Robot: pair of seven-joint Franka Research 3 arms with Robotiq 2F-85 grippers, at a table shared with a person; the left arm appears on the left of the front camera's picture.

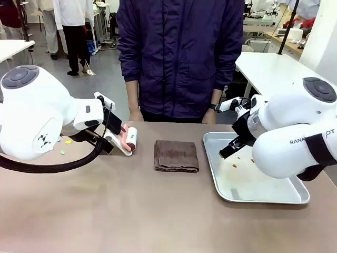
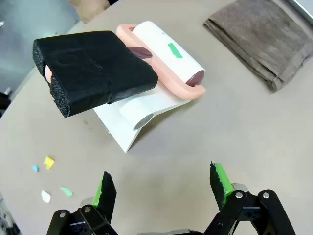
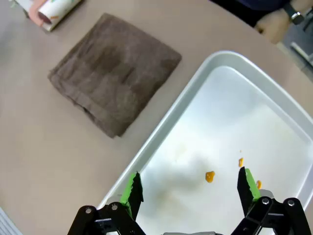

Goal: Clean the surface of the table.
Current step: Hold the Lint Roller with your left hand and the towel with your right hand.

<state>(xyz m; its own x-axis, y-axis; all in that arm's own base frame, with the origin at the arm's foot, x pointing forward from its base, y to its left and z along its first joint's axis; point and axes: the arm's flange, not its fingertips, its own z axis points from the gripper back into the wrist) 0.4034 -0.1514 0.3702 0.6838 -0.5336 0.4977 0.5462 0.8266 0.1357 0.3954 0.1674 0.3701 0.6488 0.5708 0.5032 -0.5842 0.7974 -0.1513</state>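
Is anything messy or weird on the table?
Yes. Tiny coloured scraps lie scattered on the table near the left pincer, and orange crumbs sit in the metal tray. The folded brown cloth looks tidy.

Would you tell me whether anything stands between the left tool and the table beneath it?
Nothing visible does: the open left tool hangs over bare table; the lint roller lies ahead, the scraps to one side.

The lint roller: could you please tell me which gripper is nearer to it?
Left. The left gripper hovers just short of the lint roller; the right gripper is over the metal tray, with the folded brown towel between them.
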